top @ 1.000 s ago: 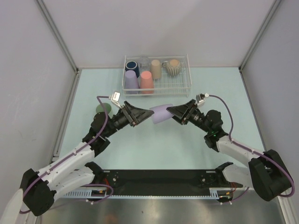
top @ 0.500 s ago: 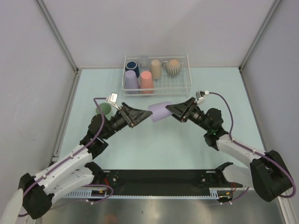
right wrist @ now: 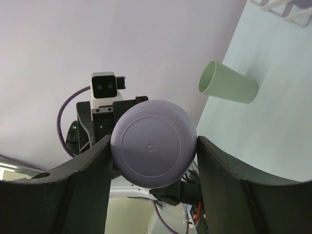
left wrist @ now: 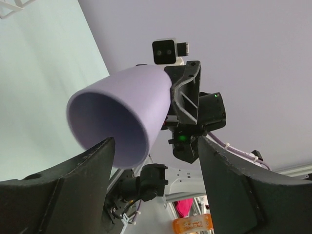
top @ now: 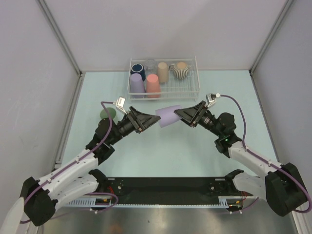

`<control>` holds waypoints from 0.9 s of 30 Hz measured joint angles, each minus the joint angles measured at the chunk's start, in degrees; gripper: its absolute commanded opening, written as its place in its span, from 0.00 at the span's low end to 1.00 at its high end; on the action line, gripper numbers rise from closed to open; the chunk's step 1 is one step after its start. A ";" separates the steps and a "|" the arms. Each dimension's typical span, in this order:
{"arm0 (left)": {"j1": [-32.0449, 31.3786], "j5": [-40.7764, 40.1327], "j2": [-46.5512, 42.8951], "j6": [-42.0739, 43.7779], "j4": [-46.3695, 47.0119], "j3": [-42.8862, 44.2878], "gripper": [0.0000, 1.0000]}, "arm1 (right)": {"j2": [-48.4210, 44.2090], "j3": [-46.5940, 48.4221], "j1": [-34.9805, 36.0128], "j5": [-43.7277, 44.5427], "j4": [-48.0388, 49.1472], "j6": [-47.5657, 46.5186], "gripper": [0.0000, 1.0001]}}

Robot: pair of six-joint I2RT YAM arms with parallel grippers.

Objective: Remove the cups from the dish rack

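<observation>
Inside dish rack, six cups; lavender cup gripped by right fingers, left fingers apart.

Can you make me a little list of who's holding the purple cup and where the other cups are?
held cup: lavender cup, sideways in the air
right gripper: shut on its base end
left gripper: open, at its mouth
dish rack: far end of the table
cups in rack: second lavender cup, salmon-pink cup, navy mug, clear cup, tan cup, ribbed beige mug
outside the rack: pale green cup, on the table
</observation>
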 measured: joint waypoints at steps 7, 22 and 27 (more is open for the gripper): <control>0.00 -0.09 0.13 -0.07 0.83 0.02 0.62 | 4.28 0.31 4.04 0.04 0.50 -0.02 0.00; -0.04 -0.11 1.27 -1.81 2.71 0.00 0.00 | 7.26 1.31 5.35 0.72 6.97 3.08 0.00; -0.04 -0.07 1.29 -2.08 4.09 0.00 0.00 | 8.37 1.60 5.49 0.87 8.52 4.24 0.19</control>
